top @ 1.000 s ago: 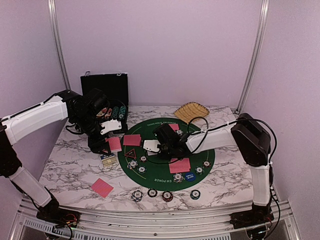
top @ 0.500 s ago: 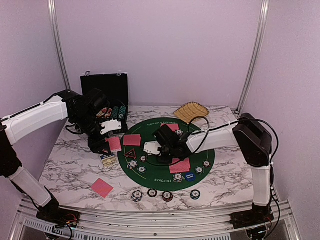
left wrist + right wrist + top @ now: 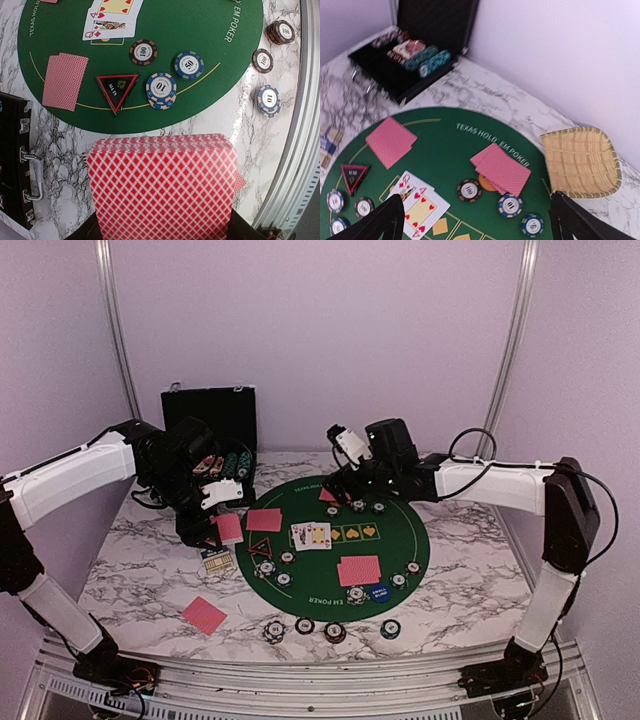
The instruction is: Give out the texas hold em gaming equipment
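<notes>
— Deck (image 3: 162, 182)?
— Clamped between the fingers of the left gripper (image 3: 224, 524), pinched by two opposite edges. Held above the marble between the left edge and the rim of the green mat (image 3: 405, 540), close to the rim.
— Likely handling?
— Light, thin and slick-backed, by the look. Stiff enough as a stack, but probably ready to fan out or shed the top card. Best squeezed squarely across the whole stack, and better to slide single cards off than to pluck them.
— Already dealt?
— Laid out as face-down sets (image 3: 264, 520) toward the left, near and far sides of the mat, with face-up cards (image 3: 311, 535) at the middle. One more set on bare marble toward the near-left corner. Chips (image 3: 161, 90) just beside the triangular marker (image 3: 117, 90) on the mat's left part.
— Left arm?
— Reaching in from the left edge, elbow high, wrist turned down over the deck.
— Right?
— Stretched long toward the far edge. Right gripper (image 3: 475, 215) raised over the far part of the mat, tilted toward the open case (image 3: 415, 55) in the far-left corner. Fingers spread wide, nothing between.
</notes>
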Controlling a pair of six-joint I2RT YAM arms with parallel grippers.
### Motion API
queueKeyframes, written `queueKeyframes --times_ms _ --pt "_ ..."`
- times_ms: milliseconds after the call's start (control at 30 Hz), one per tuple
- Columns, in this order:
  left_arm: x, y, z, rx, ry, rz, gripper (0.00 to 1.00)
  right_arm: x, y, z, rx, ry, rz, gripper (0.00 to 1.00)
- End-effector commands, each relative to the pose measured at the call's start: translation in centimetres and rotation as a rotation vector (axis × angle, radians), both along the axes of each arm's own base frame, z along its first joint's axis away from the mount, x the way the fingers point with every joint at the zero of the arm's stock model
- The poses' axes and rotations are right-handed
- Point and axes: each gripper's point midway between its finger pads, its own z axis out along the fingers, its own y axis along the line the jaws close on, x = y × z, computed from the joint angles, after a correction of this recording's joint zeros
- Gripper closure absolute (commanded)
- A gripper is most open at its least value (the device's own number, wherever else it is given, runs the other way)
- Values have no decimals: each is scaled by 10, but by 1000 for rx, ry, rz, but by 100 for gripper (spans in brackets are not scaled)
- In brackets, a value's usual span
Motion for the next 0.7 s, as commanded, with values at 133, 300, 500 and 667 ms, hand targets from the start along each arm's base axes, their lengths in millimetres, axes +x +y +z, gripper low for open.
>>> queueKeyframes --times_ms 133,300,500,667 --pt "0 0 14 -22 -26 5 100 5 8 30 443 346 101 1" --pt "1 -1 15 -25 -28 6 100 -3 17 18 562 477 85 1" --pt "1 -1 15 -24 -30 4 100 -33 38 -11 764 743 74 1" --pt "2 -1 14 -21 -30 3 100 -74 89 -14 779 855 164 1"
